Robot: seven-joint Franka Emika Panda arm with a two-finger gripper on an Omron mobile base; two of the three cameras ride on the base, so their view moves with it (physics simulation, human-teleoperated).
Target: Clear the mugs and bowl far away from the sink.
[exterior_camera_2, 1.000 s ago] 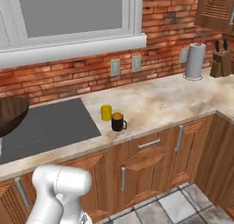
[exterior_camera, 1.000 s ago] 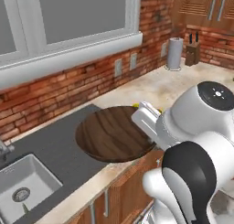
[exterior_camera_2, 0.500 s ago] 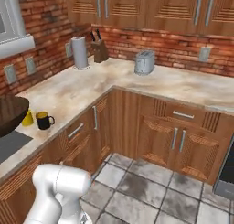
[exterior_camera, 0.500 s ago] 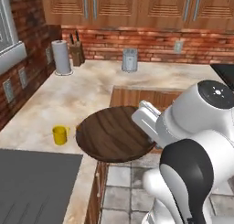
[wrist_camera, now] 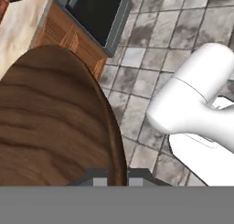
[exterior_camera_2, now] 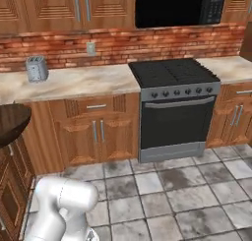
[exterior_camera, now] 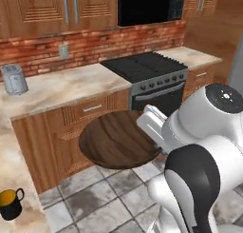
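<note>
A: Any brand, label or writing you can read?
B: None legible anywhere; the cupboards, the stove [exterior_camera_2: 174,73] and the toaster [exterior_camera_2: 37,69] are all plain.

A: Then count things for me.
B: One bowl [exterior_camera: 118,139], dark brown wood with clear grain, held up in the air over the tiled floor [exterior_camera_2: 187,191] in front of the lower cupboards. One mug [exterior_camera: 9,203], dark outside and orange-yellow inside, on the marble counter [exterior_camera: 57,87] at the lower left of the left base view, well apart from the bowl. One black stove with a row of knobs, one dark microwave [exterior_camera_2: 179,6] above it, one silver toaster on the counter by the brick wall [exterior_camera_2: 98,43], and one wall socket [exterior_camera_2: 91,48] just right of the toaster.

A: What about the gripper?
B: The gripper [wrist_camera: 118,181] is pinched narrowly on the bowl's rim; in the hand view the rim runs down between the two dark finger tips at the bottom, and the white hand meets the bowl's right edge in the left base view.

A: How does the bowl sit?
B: Roughly level, hollow side up. In the right base view its edge shows at the far left, beside the end of the counter
</note>
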